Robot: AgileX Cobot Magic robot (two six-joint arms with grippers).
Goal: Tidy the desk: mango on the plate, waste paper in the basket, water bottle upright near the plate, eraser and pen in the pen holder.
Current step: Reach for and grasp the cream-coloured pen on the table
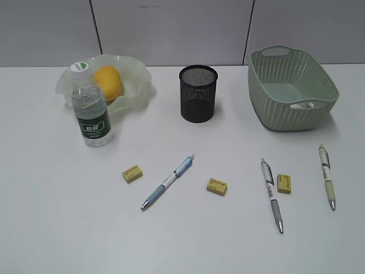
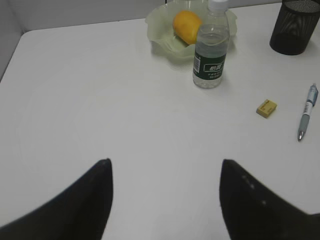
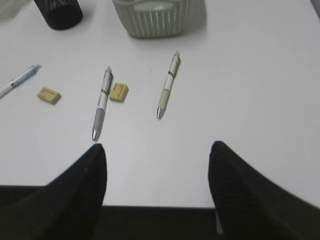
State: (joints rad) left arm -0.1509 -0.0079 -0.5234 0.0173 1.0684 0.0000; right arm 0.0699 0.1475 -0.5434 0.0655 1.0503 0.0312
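Both grippers' fingers apart, empty; water bottle label lettering illegible; erasers' print unreadable.

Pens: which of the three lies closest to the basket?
The beige-barrelled pen at far right, lying just below the basket. The grey-grip pen beside an eraser sits further left; the blue pen is mid-table.
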